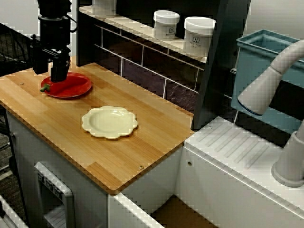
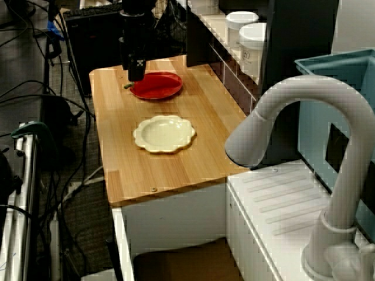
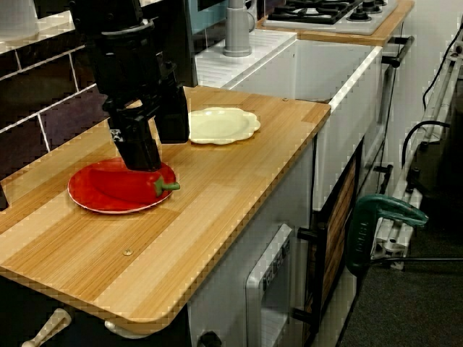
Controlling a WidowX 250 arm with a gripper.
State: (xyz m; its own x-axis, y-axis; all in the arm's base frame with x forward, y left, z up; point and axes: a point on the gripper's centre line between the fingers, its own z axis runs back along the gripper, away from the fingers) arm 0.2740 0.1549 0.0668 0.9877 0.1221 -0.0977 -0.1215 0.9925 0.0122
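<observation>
A red plate sits at the left end of the wooden counter. A red pepper lies on it, its green stem poking over the rim. My black gripper points straight down onto the pepper near its stem end. The fingers are close together, with their tips at the pepper. A cream scalloped plate rests bare on the counter a short way toward the sink side.
A dark tiled back wall with a shelf runs behind the counter, carrying three white jars. A grey faucet and white sink unit lie beyond the cream plate. A blue bin hangs past the wall.
</observation>
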